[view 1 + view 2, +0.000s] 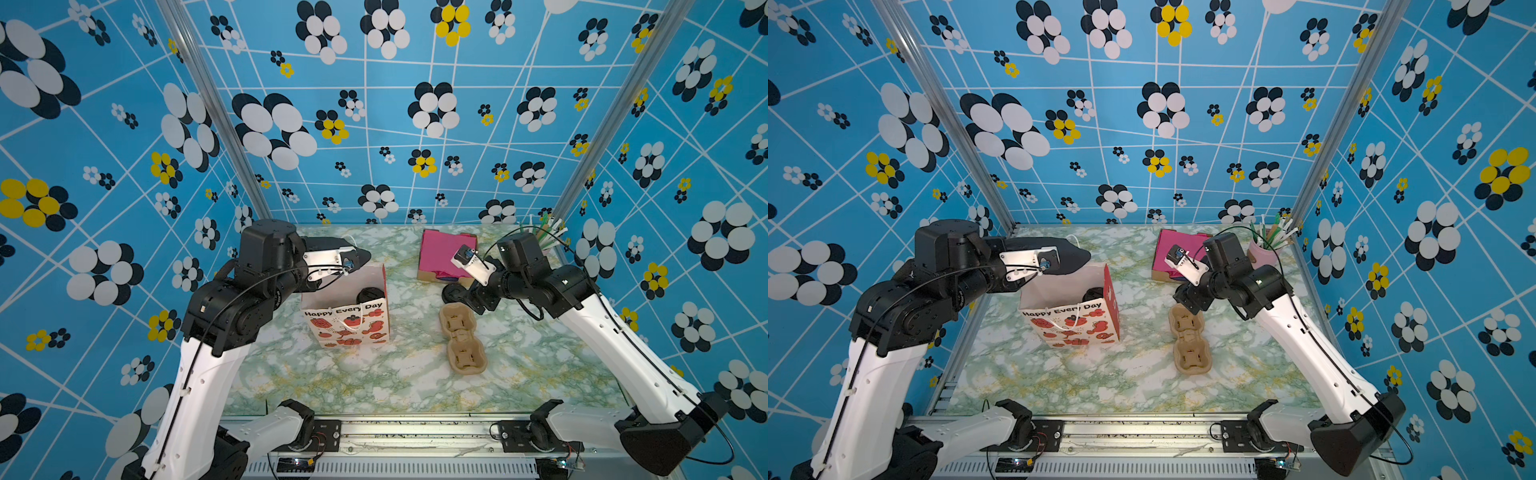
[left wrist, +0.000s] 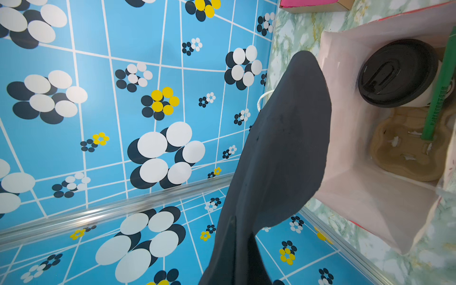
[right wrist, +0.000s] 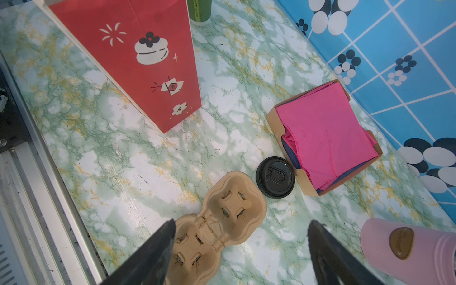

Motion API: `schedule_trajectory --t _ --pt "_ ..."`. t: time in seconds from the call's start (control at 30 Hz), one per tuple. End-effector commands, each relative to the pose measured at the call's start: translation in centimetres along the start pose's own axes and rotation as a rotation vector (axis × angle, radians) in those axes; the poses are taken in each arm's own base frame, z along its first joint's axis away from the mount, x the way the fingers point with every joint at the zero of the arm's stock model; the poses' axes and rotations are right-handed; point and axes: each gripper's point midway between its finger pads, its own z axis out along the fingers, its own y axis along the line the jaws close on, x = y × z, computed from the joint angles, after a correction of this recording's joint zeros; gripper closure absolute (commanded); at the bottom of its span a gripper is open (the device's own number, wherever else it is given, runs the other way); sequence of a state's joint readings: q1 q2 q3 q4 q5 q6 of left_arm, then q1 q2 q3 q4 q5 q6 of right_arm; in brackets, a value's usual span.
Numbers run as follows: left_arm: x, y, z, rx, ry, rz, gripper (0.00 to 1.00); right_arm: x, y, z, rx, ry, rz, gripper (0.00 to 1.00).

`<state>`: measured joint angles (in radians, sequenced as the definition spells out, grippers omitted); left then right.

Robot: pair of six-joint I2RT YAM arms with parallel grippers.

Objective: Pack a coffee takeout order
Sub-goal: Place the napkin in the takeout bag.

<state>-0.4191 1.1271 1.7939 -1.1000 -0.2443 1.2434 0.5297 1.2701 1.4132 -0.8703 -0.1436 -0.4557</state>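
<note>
**Left pincer** point(image 1: 332, 272): clenched on the black napkin point(image 2: 283, 148); its fingers are hidden behind the napkin in the left wrist view; held above the far rim of the paper bag point(image 1: 345, 326), off the worktop point(image 1: 415, 374); the napkin sticks out nearly level, its tip by the bag's mouth; whether it touches the rim cannot be told.

**Paper bag**: upright and open; white front with red prints and the words "Happy Every Day", red side panel; stands in the left half of the worktop, midway between the near and far edges.

**Bag contents**: white paper cup point(image 2: 423, 100), upright, with the black lid point(image 2: 397, 72) seated on it; green wrapped straw point(image 2: 439, 96) leaning just beside the cup; brown pulp cup carrier point(image 2: 407, 150) on the bag floor, the cup at one end of it.

**Right pincer** point(image 3: 241, 222): jaws spread wide, grasping nothing; hangs over a second pulp carrier point(image 3: 222, 217), which lies flat right of centre.

**Second black lid** point(image 3: 275, 177): flat on the worktop, between that carrier and the cardboard box point(image 3: 306, 183), just beside both.

**Cardboard box**: near the far edge, right of centre; holds pink napkins point(image 3: 325, 138) with darker ones beneath.

**Pink cup** point(image 1: 1262, 254): far right corner; holds straws.

**Green cup** point(image 3: 198, 12): behind the bag, only partly seen.
</note>
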Motion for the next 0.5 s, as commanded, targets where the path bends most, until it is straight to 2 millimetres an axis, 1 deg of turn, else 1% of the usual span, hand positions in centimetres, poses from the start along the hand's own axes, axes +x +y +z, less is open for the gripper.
schedule_trajectory --t 0.0,0.2,0.3,0.47 --pt "1.5 -2.0 0.3 0.063 0.068 0.031 1.0 -0.1 0.1 0.5 -0.016 -0.006 0.021 0.13" --pt "2.2 -3.7 1.0 0.131 0.101 0.039 1.0 0.3 0.3 0.8 -0.019 0.006 0.024 0.12" --pt "2.5 -4.5 1.7 0.168 0.125 0.051 1.0 0.6 0.3 0.9 -0.016 0.015 0.023 0.11" --pt "3.7 -5.8 3.1 0.24 0.182 0.04 1.0 1.1 0.4 1.1 -0.018 0.024 0.024 0.1"
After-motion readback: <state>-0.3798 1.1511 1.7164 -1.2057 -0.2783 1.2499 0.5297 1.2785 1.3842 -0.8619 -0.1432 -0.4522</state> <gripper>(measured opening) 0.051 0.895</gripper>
